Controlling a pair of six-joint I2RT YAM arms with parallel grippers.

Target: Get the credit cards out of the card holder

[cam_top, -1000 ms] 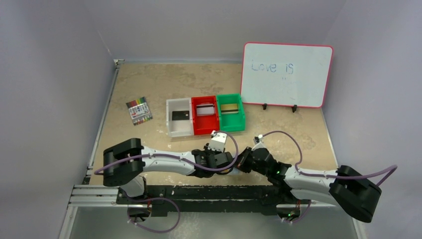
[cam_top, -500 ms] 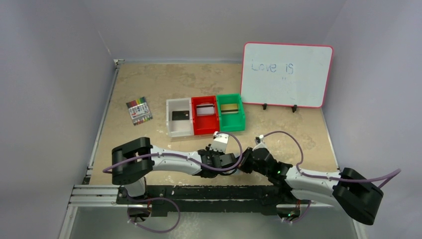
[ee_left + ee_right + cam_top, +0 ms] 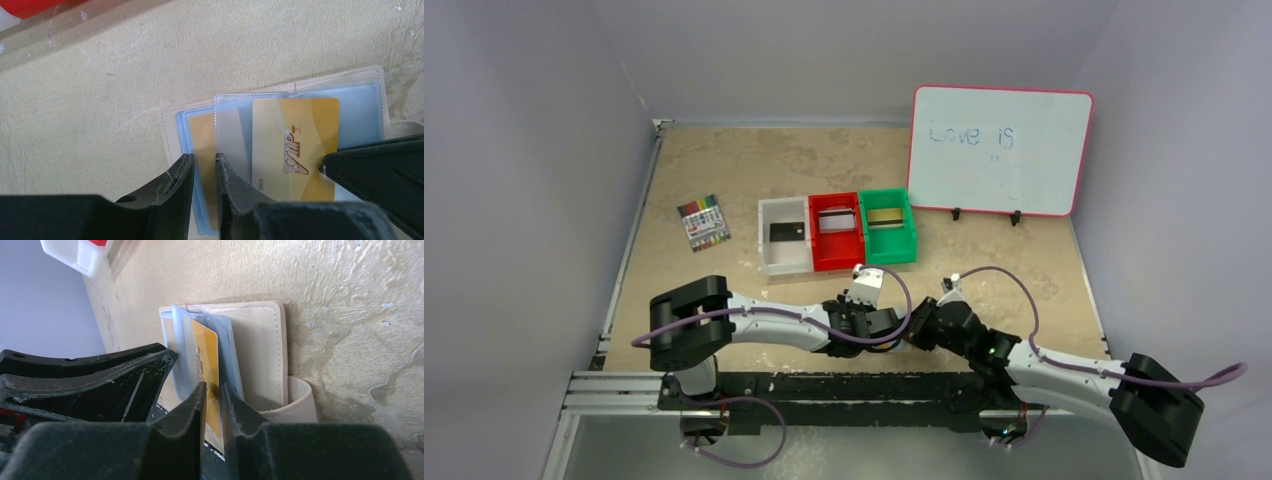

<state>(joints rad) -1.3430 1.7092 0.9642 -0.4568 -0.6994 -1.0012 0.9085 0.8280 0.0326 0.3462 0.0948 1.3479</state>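
Right wrist alone shows right gripper (image 3: 214, 389) open around gold card's edge; left gripper (image 3: 204, 161) clamps card holder (image 3: 361, 111).

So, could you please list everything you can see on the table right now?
Red-framed whiteboard: one, white, far right, reads "Love is".
Plastic bins: three, white, red, green, mid-table row.
Flat cards: three, black, silver-grey, tan, one per bin.
Coloured marker pack: one, left of bins.
Beige card holder: one, open, near side.
Gold VIP card: one, in holder's clear sleeve.
Left fingers: black, at sleeve edge.
Right fingers: black, open around gold card's edge.
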